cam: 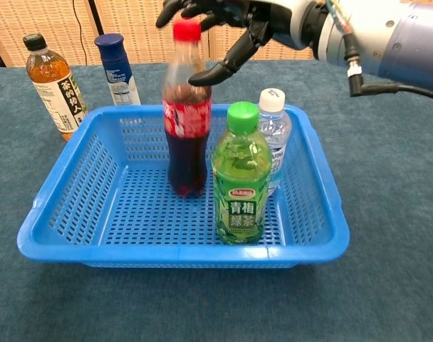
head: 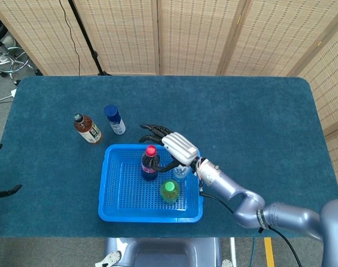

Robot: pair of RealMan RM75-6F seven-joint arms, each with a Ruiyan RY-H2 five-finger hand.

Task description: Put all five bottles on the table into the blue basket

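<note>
The blue basket (head: 118, 192) (cam: 181, 254) holds three upright bottles: a red-capped cola bottle (head: 149, 164) (cam: 186, 121), a green tea bottle (head: 169, 191) (cam: 239, 185) and a clear water bottle (head: 181, 172) (cam: 276, 132). A brown tea bottle (head: 88, 129) (cam: 54, 85) and a blue-capped white bottle (head: 114, 119) (cam: 119, 70) stand on the table behind the basket's left corner. My right hand (head: 177, 146) (cam: 231, 28) is around the cola bottle's top from the side with fingers spread, its thumb beside the bottle's shoulder. Only the fingertips of my left hand (head: 6, 191) show, at the far left edge, spread and empty.
A dark teal cloth covers the table (head: 241, 111). Folding screens stand behind it, and a stool and a stand's legs are at the back left. My right forearm (head: 235, 194) reaches in from the front right, across the basket's right rim.
</note>
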